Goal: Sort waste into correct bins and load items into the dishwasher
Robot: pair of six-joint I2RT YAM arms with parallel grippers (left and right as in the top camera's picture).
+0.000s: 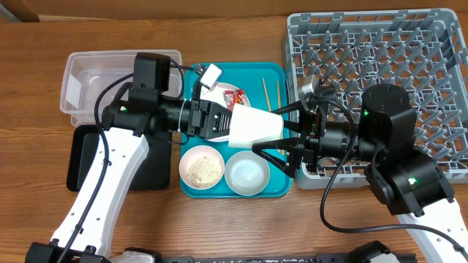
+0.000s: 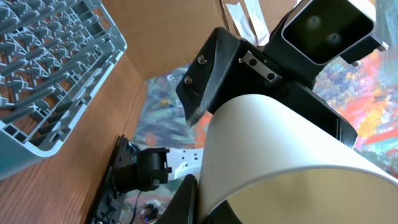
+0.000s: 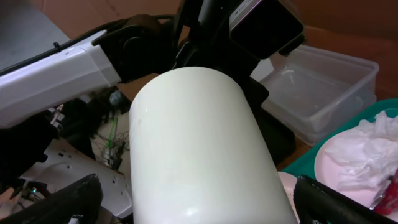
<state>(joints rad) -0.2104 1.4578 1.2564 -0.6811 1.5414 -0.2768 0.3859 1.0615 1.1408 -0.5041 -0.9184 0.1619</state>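
Above the teal tray (image 1: 248, 73), the left gripper (image 1: 225, 123) is holding the white cup (image 1: 256, 128), jaws clamped on it; the right gripper (image 1: 276, 131) is straddling its other end, jaws apart.

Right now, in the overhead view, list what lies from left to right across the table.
Clear tub → rice bowl → white cup, held above the teal tray → dish rack.

Plain white cup (image 1: 256, 128), teal tray (image 1: 254, 79)
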